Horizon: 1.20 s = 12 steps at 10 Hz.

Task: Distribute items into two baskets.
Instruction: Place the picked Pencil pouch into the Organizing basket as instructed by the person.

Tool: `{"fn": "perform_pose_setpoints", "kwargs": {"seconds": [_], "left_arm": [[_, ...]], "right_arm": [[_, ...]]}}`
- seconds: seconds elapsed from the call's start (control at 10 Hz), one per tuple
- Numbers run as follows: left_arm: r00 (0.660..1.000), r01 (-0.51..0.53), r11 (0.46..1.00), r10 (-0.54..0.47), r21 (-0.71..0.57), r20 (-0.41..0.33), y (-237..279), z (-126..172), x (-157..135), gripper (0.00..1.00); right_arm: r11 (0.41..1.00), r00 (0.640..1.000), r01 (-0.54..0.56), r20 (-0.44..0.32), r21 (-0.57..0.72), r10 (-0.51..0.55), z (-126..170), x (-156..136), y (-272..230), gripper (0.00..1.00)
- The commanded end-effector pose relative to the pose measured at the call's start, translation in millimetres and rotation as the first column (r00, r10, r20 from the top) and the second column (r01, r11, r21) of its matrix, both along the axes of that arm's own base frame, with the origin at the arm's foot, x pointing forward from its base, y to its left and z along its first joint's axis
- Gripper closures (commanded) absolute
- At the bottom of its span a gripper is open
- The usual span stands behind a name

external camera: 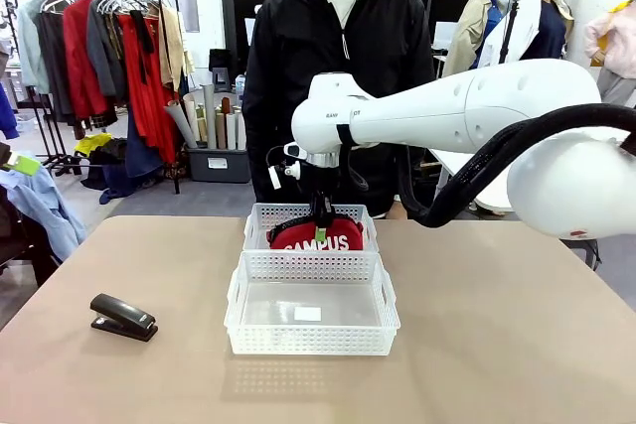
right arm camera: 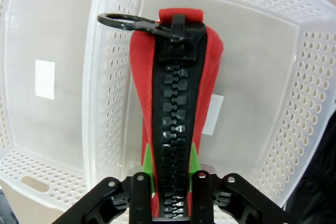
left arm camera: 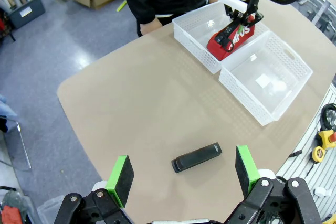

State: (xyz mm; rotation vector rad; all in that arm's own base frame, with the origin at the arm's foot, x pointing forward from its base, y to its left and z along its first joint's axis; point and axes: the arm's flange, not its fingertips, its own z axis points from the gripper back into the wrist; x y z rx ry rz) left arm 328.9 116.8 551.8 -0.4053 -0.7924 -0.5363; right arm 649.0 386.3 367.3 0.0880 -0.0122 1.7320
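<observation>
The red zippered pouch with white CAMPUS lettering stands on edge in the far white basket, its black zipper up. My right gripper reaches down into that basket, its green pads pressed on both sides of the pouch's top. The near basket sits right in front, holding only a white label. The black stapler lies on the table at the left. My left gripper hangs open high above the stapler, nothing between its pads.
A person in a black jacket stands at the far edge just behind the baskets. The tan table has bare room right and left of the baskets. Small tools lie on a side surface in the left wrist view.
</observation>
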Motion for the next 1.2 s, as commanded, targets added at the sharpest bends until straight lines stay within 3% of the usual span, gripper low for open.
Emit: {"fn": "perform_pose_setpoints", "kwargs": {"seconds": [0.0,0.1,0.2,0.6,1.1], "left_arm": [[1.0,0.017,1.0,-0.017,-0.013,0.013,0.4,-0.6,0.2,0.0],[1.0,0.017,1.0,-0.017,-0.013,0.013,0.4,-0.6,0.2,0.0],[1.0,0.017,1.0,-0.017,-0.013,0.013,0.4,-0.6,0.2,0.0],[1.0,0.017,1.0,-0.017,-0.013,0.013,0.4,-0.6,0.2,0.0],[1.0,0.017,1.0,-0.017,-0.013,0.013,0.4,-0.6,0.2,0.0]], "right_arm": [[1.0,1.0,-0.013,0.006,-0.012,0.013,8.7,8.9,5.2,0.23],[1.0,1.0,-0.007,0.015,-0.012,0.007,14.2,7.9,1.8,0.05],[1.0,1.0,0.001,0.023,-0.007,-0.001,22.5,6.9,-3.2,0.0],[1.0,1.0,0.005,0.02,-0.026,-0.005,40.0,-5.8,-8.7,0.0],[1.0,1.0,0.005,0.019,0.001,-0.005,38.8,-1.9,-7.5,0.0]]}}
